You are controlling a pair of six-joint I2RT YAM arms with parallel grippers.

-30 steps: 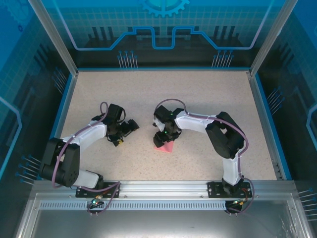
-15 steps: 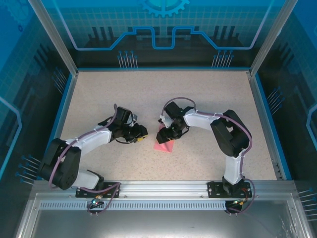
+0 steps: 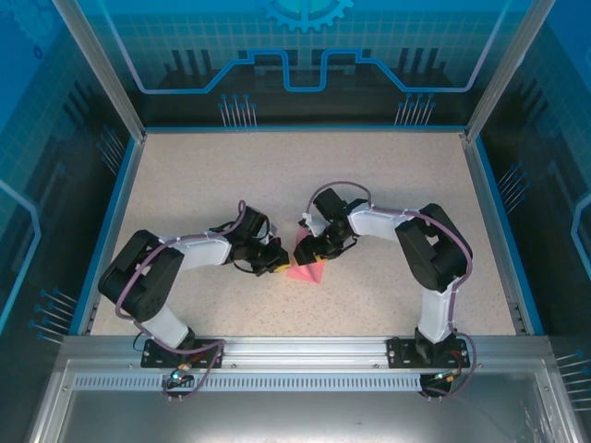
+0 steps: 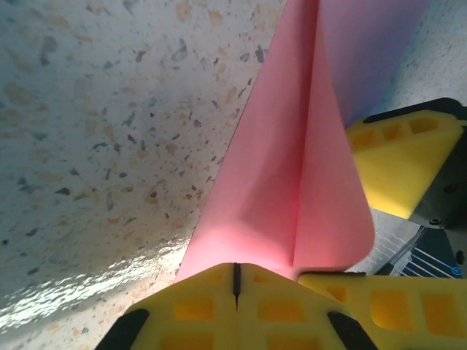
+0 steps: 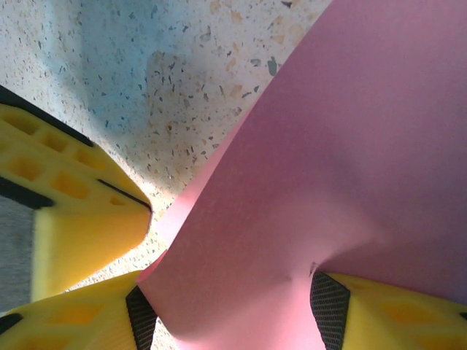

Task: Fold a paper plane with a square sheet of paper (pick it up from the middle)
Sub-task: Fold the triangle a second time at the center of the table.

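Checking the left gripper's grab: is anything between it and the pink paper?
Nothing visible. The left gripper is shut directly on the paper; the right gripper grips the same paper beside it, not in between.

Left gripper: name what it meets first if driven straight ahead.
The left gripper meets the pink paper right at its tips; beyond, likely the right gripper, depth unclear.

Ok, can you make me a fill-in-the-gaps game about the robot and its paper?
1. The paper on the table is coloured ___.
2. The left fingers are ___ on the paper.
3. The paper also sits between the right fingers, which are coloured ___.
Missing words: pink; shut; yellow.
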